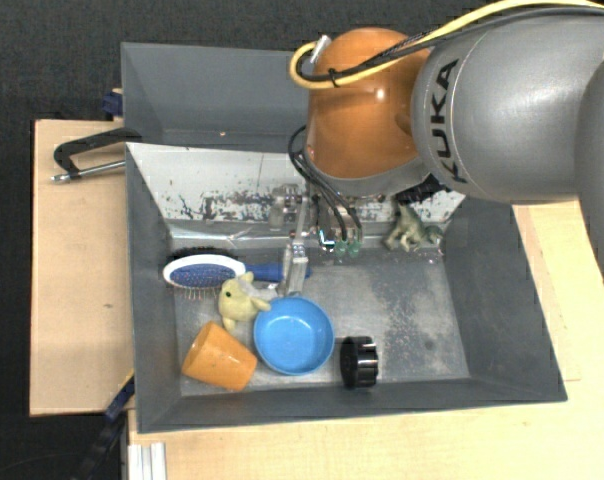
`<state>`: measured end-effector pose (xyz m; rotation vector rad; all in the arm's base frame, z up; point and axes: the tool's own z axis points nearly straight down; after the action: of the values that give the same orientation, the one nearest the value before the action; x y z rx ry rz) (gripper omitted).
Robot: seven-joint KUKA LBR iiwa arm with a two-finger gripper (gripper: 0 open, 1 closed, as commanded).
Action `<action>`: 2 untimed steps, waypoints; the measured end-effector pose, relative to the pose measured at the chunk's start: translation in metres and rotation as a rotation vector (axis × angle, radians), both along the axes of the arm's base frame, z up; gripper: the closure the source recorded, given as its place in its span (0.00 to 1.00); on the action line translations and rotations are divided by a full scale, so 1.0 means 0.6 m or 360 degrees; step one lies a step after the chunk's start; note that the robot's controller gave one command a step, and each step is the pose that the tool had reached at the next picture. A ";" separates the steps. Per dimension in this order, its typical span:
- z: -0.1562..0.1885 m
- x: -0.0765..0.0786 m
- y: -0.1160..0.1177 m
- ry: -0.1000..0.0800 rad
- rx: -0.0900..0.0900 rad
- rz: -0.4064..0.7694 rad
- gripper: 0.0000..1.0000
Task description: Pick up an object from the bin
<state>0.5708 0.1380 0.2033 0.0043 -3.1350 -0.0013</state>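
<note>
My gripper [315, 253] hangs below the orange wrist cover over the middle of the bin, toward the back. Its two fingers stand apart with nothing between them, so it is open. The left fingertip [295, 271] sits just above the blue handle of a blue-and-white hairbrush [204, 271], which lies at the left. A small yellow toy animal [238, 300] lies just in front of the brush. A round blue bowl [294, 337] rests below and in front of the gripper.
An orange cup [220, 358] lies on its side in the front left corner. A black cylinder [359, 361] stands by the front wall, right of the bowl. A small tan figure [412, 232] sits at the back right, under the arm.
</note>
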 end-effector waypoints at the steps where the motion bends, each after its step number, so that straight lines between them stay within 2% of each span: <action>1: -0.226 -0.133 -0.042 -0.0006 0.0001 0.0109 0.00; 2: -0.169 -0.107 -0.080 -0.0024 0.0001 0.0609 0.00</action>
<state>0.5064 0.0899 0.1017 0.6029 -3.0915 -0.0002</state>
